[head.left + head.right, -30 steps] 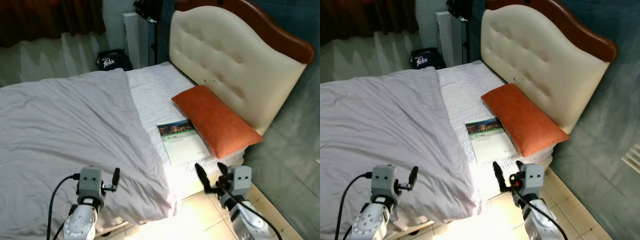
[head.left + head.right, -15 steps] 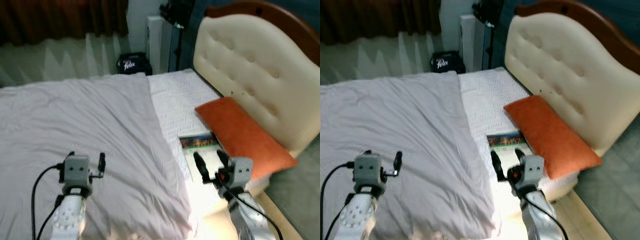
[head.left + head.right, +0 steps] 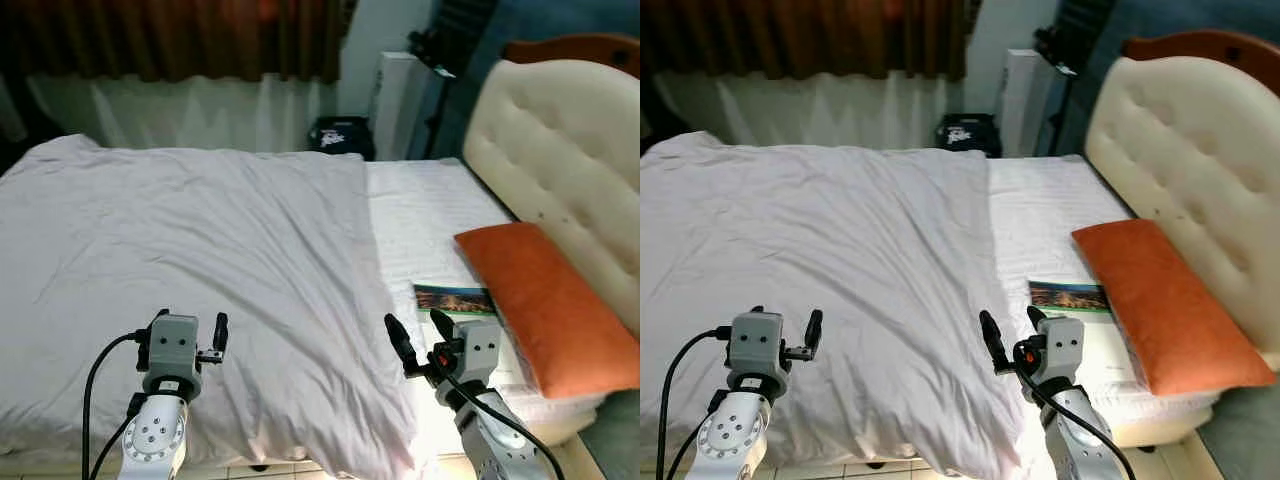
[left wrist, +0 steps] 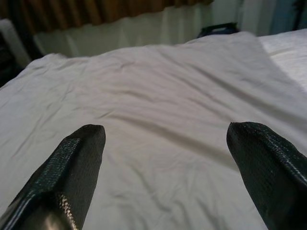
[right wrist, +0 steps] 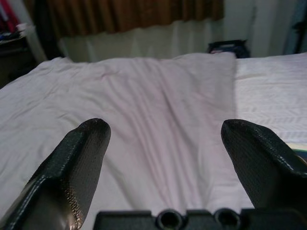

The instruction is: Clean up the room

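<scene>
A wide bed takes up the scene, with a pale lilac duvet point(image 3: 200, 230) spread over most of it and bare white sheet point(image 3: 430, 205) at the head end. An orange pillow point(image 3: 545, 300) lies against the cream padded headboard point(image 3: 560, 150). A book point(image 3: 452, 299) with a white cover with a city picture rests flat on the sheet beside the pillow. My left gripper point(image 3: 190, 322) is open over the near edge of the duvet, with nothing between its fingers point(image 4: 72, 163). My right gripper point(image 3: 414, 325) is open too, above the duvet's corner, just short of the book.
Brown curtains point(image 3: 180, 40) over a white wall run along the far side of the bed. A black bag point(image 3: 335, 135) and a tall white unit point(image 3: 395, 100) stand on the floor past the head end. Tiled floor point(image 3: 890, 472) lies below the near bed edge.
The whole picture has swung left, so the camera turned: more duvet and the curtains are in view, and the pillow and headboard sit at the right edge. Both grippers stay open and empty.
</scene>
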Tool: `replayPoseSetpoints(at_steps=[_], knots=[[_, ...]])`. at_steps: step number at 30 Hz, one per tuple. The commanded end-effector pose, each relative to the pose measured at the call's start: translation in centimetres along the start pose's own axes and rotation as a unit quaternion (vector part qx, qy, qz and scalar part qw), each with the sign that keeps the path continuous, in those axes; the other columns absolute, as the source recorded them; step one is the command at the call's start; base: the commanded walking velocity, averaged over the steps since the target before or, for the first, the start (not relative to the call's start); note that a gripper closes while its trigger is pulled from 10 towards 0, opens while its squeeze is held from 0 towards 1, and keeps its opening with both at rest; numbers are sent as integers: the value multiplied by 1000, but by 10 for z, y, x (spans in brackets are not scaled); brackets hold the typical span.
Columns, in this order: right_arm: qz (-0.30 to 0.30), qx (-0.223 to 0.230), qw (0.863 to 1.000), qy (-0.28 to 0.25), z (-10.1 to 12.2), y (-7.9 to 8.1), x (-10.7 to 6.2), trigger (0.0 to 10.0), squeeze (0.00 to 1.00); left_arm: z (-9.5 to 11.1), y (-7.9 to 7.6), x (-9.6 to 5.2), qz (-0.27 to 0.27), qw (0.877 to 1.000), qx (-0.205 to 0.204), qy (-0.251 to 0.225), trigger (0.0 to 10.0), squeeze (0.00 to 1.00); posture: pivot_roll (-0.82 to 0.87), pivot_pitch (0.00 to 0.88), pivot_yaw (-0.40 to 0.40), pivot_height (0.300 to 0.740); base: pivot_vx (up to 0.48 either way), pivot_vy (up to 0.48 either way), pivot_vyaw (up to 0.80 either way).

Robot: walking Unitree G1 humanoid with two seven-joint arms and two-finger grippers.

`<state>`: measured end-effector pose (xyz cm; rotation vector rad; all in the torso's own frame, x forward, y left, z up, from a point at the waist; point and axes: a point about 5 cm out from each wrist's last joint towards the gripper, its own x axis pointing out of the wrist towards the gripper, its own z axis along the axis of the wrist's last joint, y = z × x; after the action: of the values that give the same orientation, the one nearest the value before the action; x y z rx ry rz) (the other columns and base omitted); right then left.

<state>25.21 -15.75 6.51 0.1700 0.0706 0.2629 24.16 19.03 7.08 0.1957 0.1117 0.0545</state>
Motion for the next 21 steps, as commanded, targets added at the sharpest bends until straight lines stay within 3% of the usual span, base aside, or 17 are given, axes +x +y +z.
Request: replayPoseSetpoints(at_steps=[1, 9, 13, 21], knots=[[-6, -4, 1000, 15, -3, -2, 1, 10000, 0, 0, 0, 2, -6, 1000, -6, 2, 10000, 0, 27, 0, -45, 740, 480, 0, 0], [-20, 1, 1000, 17, -5, -5, 0, 10000, 0, -2, 1, 0, 0, 1000, -30, 4, 10000, 0, 25, 0, -44, 740, 480, 0, 0], [-8, 5, 1000, 16, -5, -4, 0, 10000, 0, 0, -1, -1, -7, 1000, -29, -7, 10000, 0, 24, 0, -43, 740, 480, 0, 666], [3, -1, 1000, 20, -6, -2, 1, 10000, 0, -1, -3, 2, -3, 1000, -1, 3, 10000, 0, 28, 0, -45, 740, 80, 0, 602]])
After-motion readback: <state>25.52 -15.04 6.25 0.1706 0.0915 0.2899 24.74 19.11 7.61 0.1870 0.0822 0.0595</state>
